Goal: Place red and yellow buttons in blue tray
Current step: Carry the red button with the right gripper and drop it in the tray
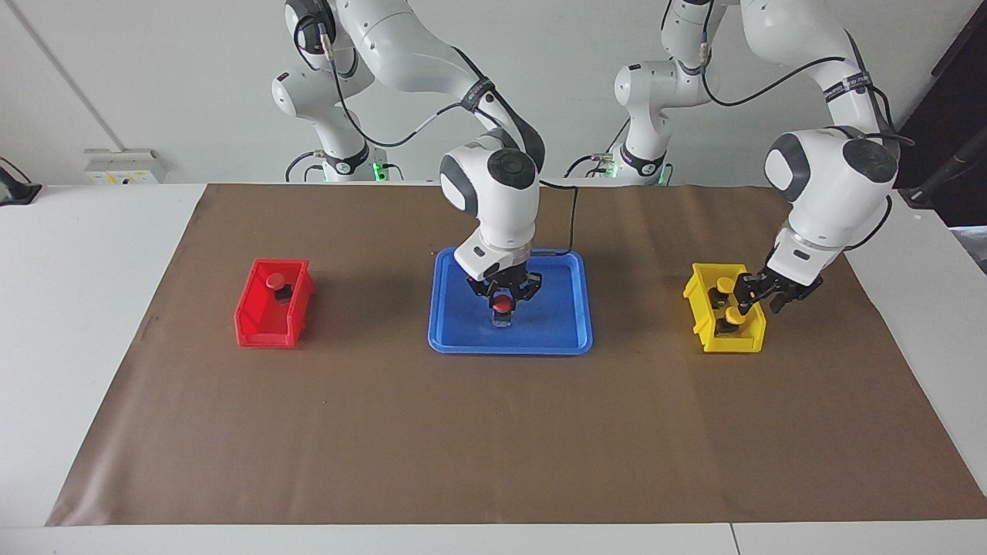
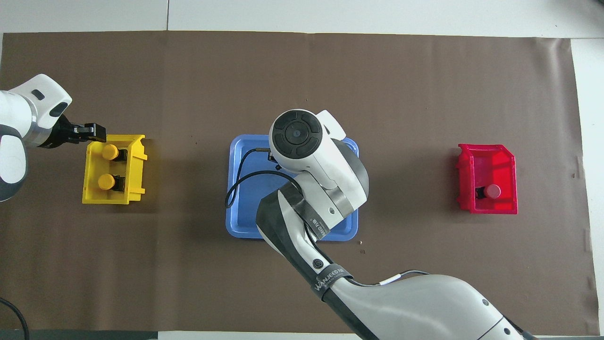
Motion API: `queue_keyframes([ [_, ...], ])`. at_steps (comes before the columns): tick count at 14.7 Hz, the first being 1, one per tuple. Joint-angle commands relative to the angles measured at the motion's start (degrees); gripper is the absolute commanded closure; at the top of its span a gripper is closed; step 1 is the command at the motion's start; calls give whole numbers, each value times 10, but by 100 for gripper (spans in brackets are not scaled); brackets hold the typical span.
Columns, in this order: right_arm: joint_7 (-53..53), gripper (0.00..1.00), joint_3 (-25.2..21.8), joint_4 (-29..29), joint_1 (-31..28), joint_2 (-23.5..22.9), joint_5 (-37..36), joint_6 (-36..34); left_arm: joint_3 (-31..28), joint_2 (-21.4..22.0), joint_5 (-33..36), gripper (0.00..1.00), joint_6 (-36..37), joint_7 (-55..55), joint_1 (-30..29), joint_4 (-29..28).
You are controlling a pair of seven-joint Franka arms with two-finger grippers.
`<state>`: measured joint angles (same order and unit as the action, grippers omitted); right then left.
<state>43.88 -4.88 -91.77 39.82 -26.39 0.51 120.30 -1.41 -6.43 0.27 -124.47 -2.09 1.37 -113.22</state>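
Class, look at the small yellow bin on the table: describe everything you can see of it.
The yellow bin is a small, open-topped box of glossy plastic, resting on the brown mat toward the left arm's end of the table. Two yellow buttons sit inside it on dark bases, one farther from the robots than the other. The left gripper is at its rim.
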Motion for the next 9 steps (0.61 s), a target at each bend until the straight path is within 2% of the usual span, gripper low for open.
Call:
queue_keyframes([
  [1,5,21,3,-12,-12,12,-2,13,5,-6,9,36,-31,13,-2,-16],
  [2,3,1,1,9,-13,13,1,4,6,-6,6,36,-38,13,-1,-24],
  [4,-30,0,-2,61,-43,14,-4,-69,6,-8,5,36,-40,14,1,-26],
  [5,-85,0,-1,63,-69,32,-2,-97,6,-9,5,36,-40,16,3,-31],
  [6,-143,0,-1,44,-97,69,-1,-123,6,-6,5,36,-44,18,5,-41],
  [7,-193,0,-1,-5,-129,118,0,-145,6,-3,5,36,-57,18,7,-52],
  [9,-303,0,-1,-133,-193,227,5,-137,6,-6,5,36,-70,19,12,-62],
])
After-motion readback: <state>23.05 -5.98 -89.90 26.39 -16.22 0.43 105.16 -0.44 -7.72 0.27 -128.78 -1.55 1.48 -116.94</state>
